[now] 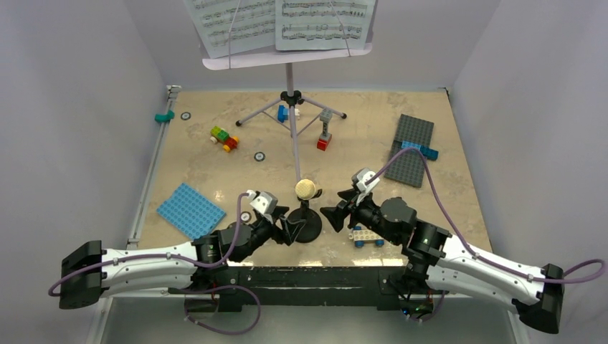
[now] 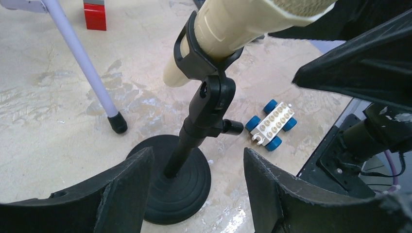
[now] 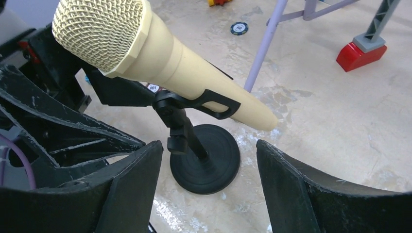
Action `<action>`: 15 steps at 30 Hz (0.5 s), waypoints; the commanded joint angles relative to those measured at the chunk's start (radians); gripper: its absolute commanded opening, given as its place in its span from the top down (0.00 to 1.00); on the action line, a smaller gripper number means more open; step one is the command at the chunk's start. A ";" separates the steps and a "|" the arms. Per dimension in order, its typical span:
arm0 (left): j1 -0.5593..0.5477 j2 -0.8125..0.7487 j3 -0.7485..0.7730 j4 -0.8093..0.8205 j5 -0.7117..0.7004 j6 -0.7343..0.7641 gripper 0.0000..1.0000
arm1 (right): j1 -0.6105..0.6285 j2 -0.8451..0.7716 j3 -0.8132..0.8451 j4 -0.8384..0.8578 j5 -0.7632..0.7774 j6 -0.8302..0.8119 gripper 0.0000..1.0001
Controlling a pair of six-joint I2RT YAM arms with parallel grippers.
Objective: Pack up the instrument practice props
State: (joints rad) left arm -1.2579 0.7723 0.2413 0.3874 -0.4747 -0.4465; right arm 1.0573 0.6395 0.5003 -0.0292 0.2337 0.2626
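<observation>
Standing upright near the middle of the bench's near edge, the black mic stand rests on its round base. The cream-yellow microphone sits clipped in the holder at its top, tilted, with the mesh head uppermost.

The left fingers are spread wide and hold nothing. They hover on the left of the stand, and in the left wrist view the base shows in the gap between them, untouched. The right fingers are also spread and empty. They point at the stand from its right side, clear of it.

The lilac music stand stands at the middle of the far edge on its thin tripod. One long leg reaches toward the near edge, and its black foot lands near the mic stand's base. Two white sheet-music pages lean on its perforated desk.

A white wheeled brick lies just right of the mic stand, by the near edge. A grey baseplate lies toward the right edge and a blue baseplate toward the near left corner.
</observation>
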 commanded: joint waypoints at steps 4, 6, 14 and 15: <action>0.052 0.009 -0.009 0.232 0.122 0.068 0.28 | -0.002 0.044 0.027 0.184 -0.060 -0.117 0.26; 0.064 0.044 0.014 0.247 0.151 0.081 0.29 | -0.002 0.059 0.023 0.209 -0.061 -0.142 0.28; 0.093 0.211 0.074 0.291 0.161 0.097 0.46 | -0.001 0.118 -0.040 0.408 -0.026 -0.255 0.32; 0.095 0.219 0.073 0.298 0.157 0.094 0.50 | -0.002 0.130 -0.039 0.424 -0.025 -0.256 0.33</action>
State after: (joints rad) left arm -1.1763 0.9619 0.2726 0.5919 -0.3290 -0.3710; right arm 1.0573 0.7452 0.4740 0.2394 0.1913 0.0746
